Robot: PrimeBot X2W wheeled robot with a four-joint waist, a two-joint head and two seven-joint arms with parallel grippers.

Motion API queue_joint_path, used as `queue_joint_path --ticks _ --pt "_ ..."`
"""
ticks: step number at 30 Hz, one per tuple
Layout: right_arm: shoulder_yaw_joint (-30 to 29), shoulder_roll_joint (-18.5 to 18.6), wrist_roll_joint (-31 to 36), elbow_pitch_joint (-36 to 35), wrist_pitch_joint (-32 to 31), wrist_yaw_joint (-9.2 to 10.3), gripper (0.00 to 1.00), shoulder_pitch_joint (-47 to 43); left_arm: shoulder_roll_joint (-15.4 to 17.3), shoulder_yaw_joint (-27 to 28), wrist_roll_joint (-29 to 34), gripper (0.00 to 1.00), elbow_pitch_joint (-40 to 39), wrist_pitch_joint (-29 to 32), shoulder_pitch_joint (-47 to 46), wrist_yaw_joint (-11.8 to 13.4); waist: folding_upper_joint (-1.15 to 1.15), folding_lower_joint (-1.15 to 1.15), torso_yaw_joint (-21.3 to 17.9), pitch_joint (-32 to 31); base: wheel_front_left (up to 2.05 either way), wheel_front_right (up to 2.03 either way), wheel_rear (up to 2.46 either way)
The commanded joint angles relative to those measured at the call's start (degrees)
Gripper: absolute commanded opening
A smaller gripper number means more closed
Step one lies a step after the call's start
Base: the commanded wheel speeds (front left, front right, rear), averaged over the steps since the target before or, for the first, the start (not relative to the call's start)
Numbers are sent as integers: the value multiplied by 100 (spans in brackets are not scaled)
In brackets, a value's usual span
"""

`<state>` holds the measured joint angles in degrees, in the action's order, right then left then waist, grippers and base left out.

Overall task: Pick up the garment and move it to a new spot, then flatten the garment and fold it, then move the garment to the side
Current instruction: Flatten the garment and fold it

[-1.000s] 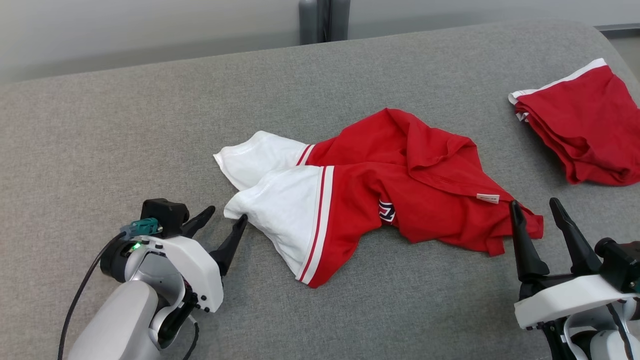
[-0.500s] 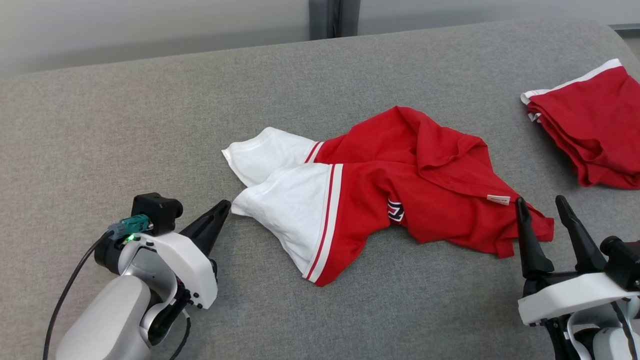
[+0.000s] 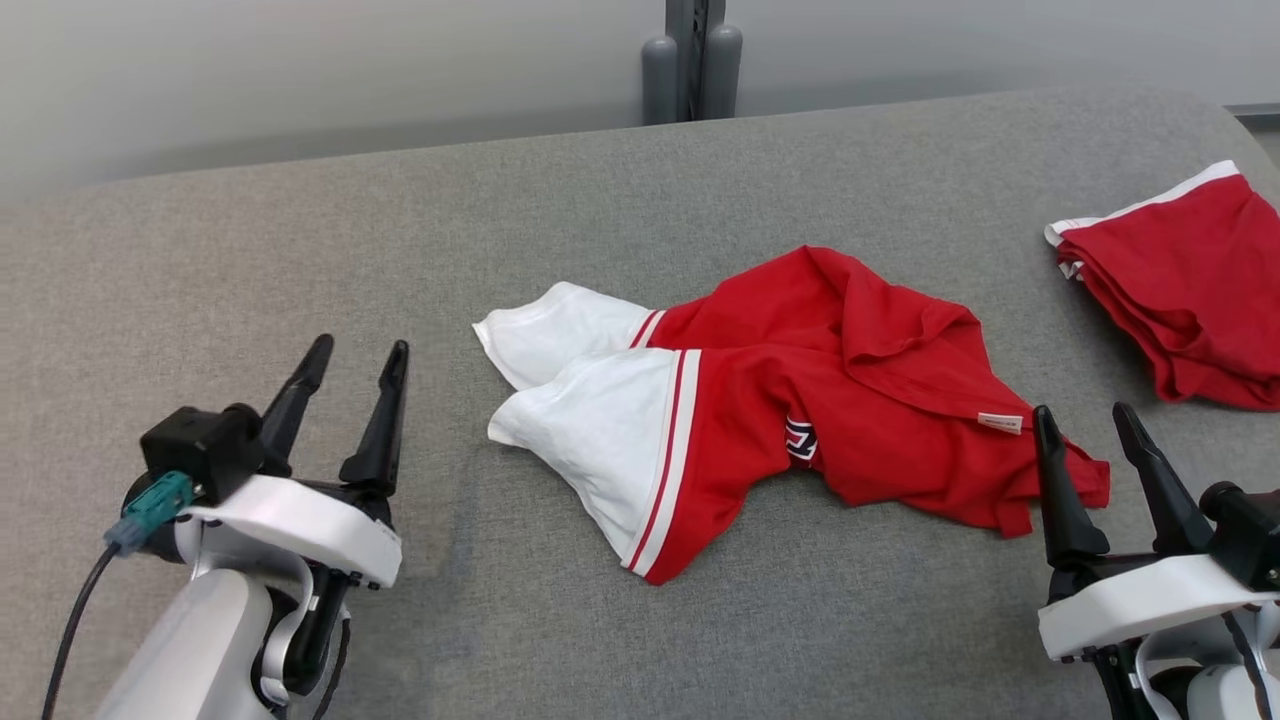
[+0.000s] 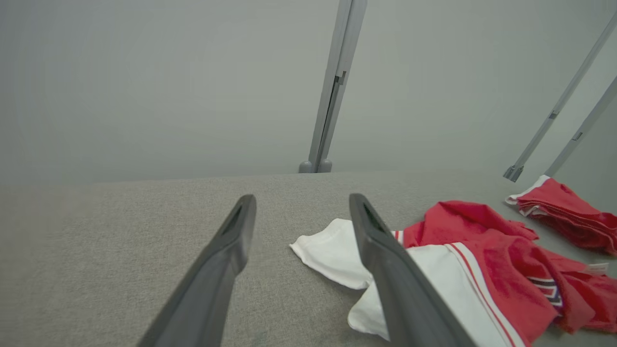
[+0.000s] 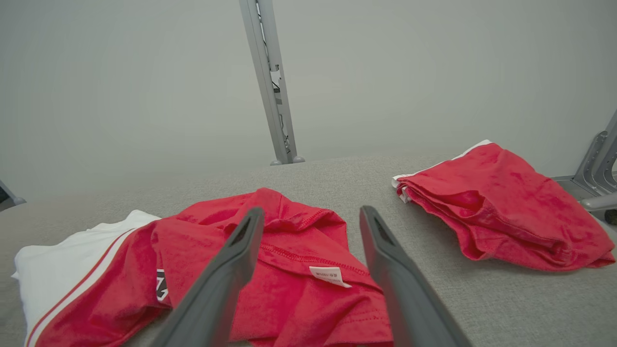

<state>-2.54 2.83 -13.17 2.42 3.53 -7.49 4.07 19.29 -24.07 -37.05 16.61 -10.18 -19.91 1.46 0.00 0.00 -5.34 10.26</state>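
Red garment [image 3: 880, 400] lies crumpled, its label [image 5: 330, 275] clearest from the right wrist; both jaws wide, empty.

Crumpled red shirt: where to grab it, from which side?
Left claw takes the white sleeve cuff from the left; right claw takes the red hem corner from the near side. Both are loose edges lying nearest the open claws.

A grey fabric-covered surface [image 3: 300, 250] carries two pieces of clothing. A crumpled red-and-white garment [image 3: 850, 400] lies near its middle; a folded red garment [image 3: 1190, 290] with white trim rests well apart, by the right edge.
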Motion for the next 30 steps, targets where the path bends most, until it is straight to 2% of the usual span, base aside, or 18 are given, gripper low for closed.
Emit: queue_joint_path --ticks 1,7,12,17,23,30 --pt "-2 21 37 -25 -18 -1 100 -41 27 96 8 100 -100 -110 97 124 0 0 56 -91 0 0 0" --pt "40 19 171 -116 -166 -1 100 -201 130 800 173 100 -783 -462 890 818 0 0 195 -437 0 0 0" --pt "77 21 223 -163 -277 -1 100 -331 228 1134 281 100 -1203 -494 1625 1083 0 0 266 -661 0 0 0" --pt "111 22 235 -197 -351 -1 100 -479 270 1326 294 100 -1474 -504 2212 1137 0 0 319 -850 0 0 0" --pt "115 22 231 -235 -434 -1 100 -646 166 1643 373 100 -1719 -504 2683 949 0 0 345 -1026 0 0 0" --pt "147 22 261 -266 -503 -1 100 -729 83 1645 603 100 -1699 -505 2972 803 0 0 331 -1119 0 0 0"
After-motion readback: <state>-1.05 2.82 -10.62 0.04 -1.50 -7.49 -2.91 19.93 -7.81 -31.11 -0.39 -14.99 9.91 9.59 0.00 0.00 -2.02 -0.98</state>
